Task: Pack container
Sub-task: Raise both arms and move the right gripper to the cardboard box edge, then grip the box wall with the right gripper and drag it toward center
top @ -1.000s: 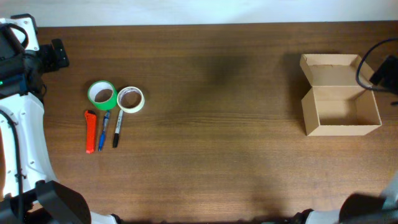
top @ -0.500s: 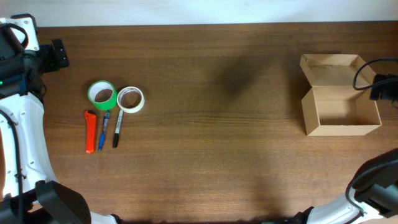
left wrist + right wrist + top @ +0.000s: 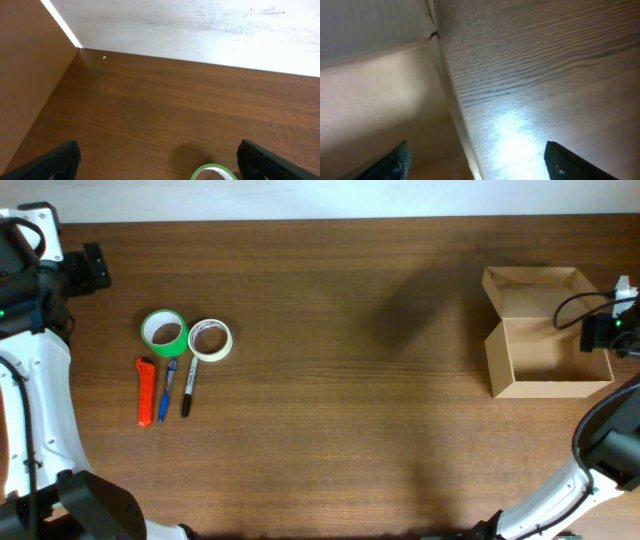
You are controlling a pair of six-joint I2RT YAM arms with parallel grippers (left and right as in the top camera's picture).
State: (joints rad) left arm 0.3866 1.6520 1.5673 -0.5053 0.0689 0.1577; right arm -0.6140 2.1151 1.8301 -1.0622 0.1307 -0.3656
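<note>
The left arm (image 3: 30,380) runs up the left edge of the overhead view, its white links folding back toward the far corner. There the left end effector (image 3: 88,268) points inward. Its two dark fingers (image 3: 55,162) stand far apart, fully open. The right arm (image 3: 605,445) curves up from the near right corner. The right end effector (image 3: 605,332) sits at the right edge, its fingers (image 3: 395,160) also spread wide and clamping nothing.

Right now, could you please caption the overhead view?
Open cardboard box apart from green tape roll, white tape roll, orange cutter, blue pen, black marker.
</note>
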